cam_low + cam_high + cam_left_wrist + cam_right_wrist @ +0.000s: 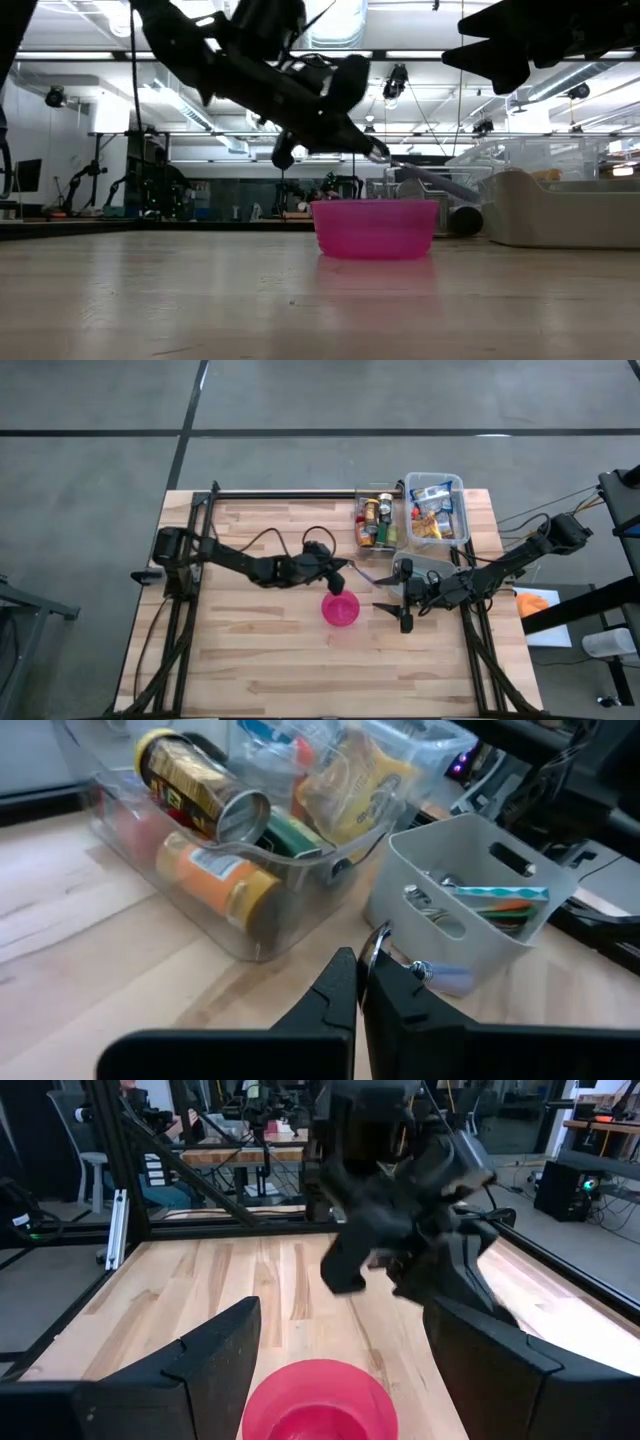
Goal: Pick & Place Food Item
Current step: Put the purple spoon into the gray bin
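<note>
1. The wooden table [260, 660] carries both arms, a bowl and three containers grouped at its far right.
2. The left arm reaches from the table's left edge toward the middle. The left gripper [345, 567] hangs above the table just on the far side of the bowl, its two fingers [340, 995] clenched together; a thin metal ring sits at their tips, and they hold a thin utensil with a lavender handle.
3. The right arm comes in from the right edge. The right gripper [392, 609] is raised, just to the right of the bowl, with its jaws spread wide and nothing between them; its wrist view looks straight over the bowl at the other arm.
4. A clear bin of packets [437, 510] stands at the far right corner, filled with snack packets in blue, yellow and orange.
5. A clear tray of cans [376, 520] lies just left of that bin, holding cans and jars on their sides, among them a brown-labelled can [195, 785] and an orange-labelled jar [220, 880].
6. A small grey caddy [470, 885] stands on the near side of the tray, holding cutlery and a card.
7. The pink bowl [340, 609] stands near the table's middle, between the two grippers, upright and with no food inside.
</note>
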### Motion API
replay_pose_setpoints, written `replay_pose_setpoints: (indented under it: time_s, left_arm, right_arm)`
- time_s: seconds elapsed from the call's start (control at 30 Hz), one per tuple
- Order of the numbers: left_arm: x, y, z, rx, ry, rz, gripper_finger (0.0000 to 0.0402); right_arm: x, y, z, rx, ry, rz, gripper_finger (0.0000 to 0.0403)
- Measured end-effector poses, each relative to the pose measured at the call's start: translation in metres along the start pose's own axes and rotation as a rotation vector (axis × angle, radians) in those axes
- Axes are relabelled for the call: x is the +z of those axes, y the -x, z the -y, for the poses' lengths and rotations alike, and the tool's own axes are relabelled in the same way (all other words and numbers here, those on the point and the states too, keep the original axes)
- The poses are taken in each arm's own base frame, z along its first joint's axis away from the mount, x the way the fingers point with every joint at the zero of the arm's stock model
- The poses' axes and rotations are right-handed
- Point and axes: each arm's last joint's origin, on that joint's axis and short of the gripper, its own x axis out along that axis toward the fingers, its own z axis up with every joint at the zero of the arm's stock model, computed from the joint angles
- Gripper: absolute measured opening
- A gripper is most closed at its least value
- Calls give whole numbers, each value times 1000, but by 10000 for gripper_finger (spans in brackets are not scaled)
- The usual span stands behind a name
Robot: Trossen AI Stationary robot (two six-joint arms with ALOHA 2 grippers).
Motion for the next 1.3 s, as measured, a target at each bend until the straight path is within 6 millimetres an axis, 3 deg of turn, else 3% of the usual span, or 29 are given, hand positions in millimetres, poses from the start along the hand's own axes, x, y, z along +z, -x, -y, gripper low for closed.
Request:
replay_pose_setpoints:
  time_s: [0.33,1.3]
  left_arm:
    - [-19,-29,4,19,30,-32,0]
    - [-34,-29,-3,75,114,-137,1]
  right_arm:
    - [-1,0,0,0,4,-7,276]
    - [-2,0,0,-2,13,-22,276]
